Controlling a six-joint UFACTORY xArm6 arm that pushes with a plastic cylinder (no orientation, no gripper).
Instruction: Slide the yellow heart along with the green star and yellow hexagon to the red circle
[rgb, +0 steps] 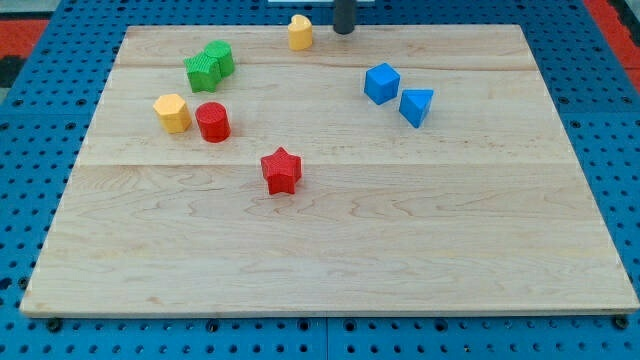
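Observation:
The yellow heart (299, 32) sits at the board's top edge, a little left of centre. My tip (344, 31) is just to its right, a small gap apart, at the top edge. Two green blocks stand touching at the upper left: the green star (203, 72) and another green block (220, 57) behind it. The yellow hexagon (172, 112) lies below them, at the left. The red circle (212, 122) stands right next to the hexagon, on its right side.
A red star (281, 170) lies near the board's middle. A blue cube (381, 83) and a blue triangle (416, 105) sit close together at the upper right. The wooden board (400, 250) rests on a blue pegboard.

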